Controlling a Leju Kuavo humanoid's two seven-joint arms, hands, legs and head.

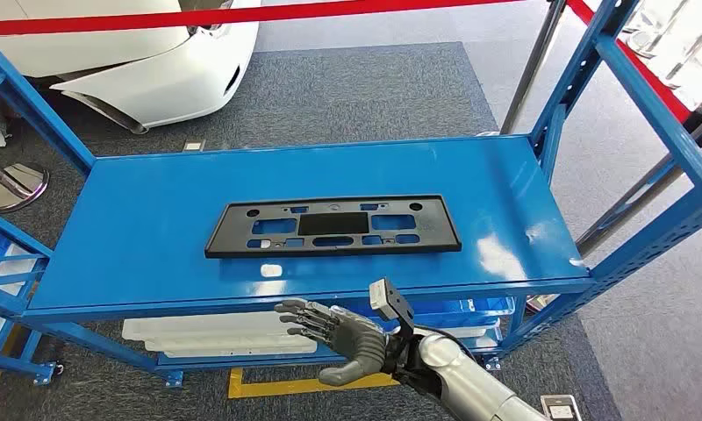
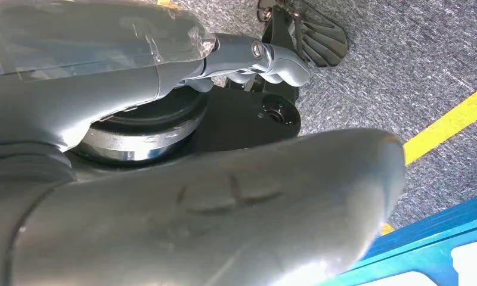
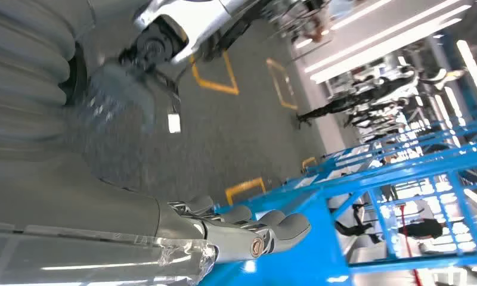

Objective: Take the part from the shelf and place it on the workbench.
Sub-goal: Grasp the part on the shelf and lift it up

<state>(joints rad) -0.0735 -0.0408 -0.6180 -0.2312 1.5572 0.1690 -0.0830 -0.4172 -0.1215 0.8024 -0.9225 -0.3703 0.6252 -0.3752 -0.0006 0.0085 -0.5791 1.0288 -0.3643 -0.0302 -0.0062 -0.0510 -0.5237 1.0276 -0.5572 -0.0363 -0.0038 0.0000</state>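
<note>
Blue shelving (image 1: 137, 237) stands on grey carpet, a white car (image 1: 154, 70) behind it at the left. Flat at mid-shelf lies the black licence-plate frame (image 1: 333, 225). Below the front edge hovers the right hand (image 1: 337, 336), fingers spread, empty. Left hand (image 2: 194, 208): empty.

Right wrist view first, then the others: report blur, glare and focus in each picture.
Right wrist view: the floor near the right robot hand is smeared by motion blur, and ceiling lights blow out to white streaks. Left wrist view: the left robot hand looms close and soft, while the carpet beyond is sharp. Head view: sharp throughout, with pale glare patches on the blue shelf beside the black part.
</note>
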